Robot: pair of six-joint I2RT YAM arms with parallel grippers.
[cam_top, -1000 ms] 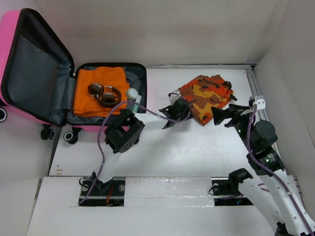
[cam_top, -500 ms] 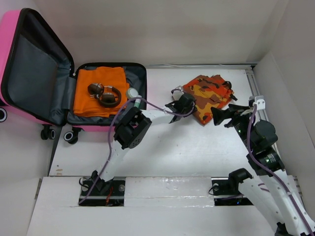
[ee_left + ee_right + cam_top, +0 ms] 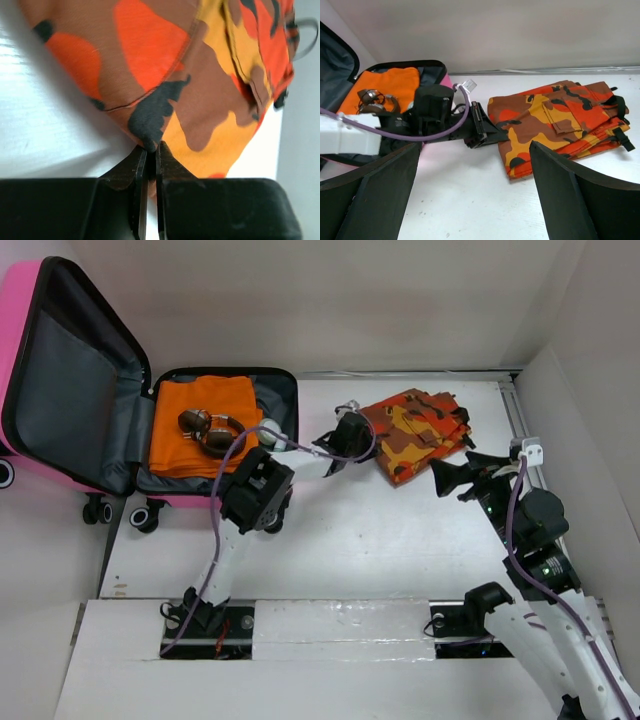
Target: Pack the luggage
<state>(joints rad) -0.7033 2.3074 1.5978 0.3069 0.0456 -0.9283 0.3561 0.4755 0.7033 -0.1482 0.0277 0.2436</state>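
The left gripper (image 3: 148,150) pinches the left edge of the folded camouflage trousers (image 3: 420,430), limp cloth likely to unfold if dragged toward the stiff pink luggage (image 3: 75,390) open at far left; the right gripper (image 3: 452,477) hangs spread, empty.

Left gripper (image 3: 362,436) has moved from the near corner of the camouflage garment (image 3: 420,430) to its left edge, and its jaws are now pinched onto a fold there. The garment has shifted slightly left, away from the right gripper (image 3: 437,477).
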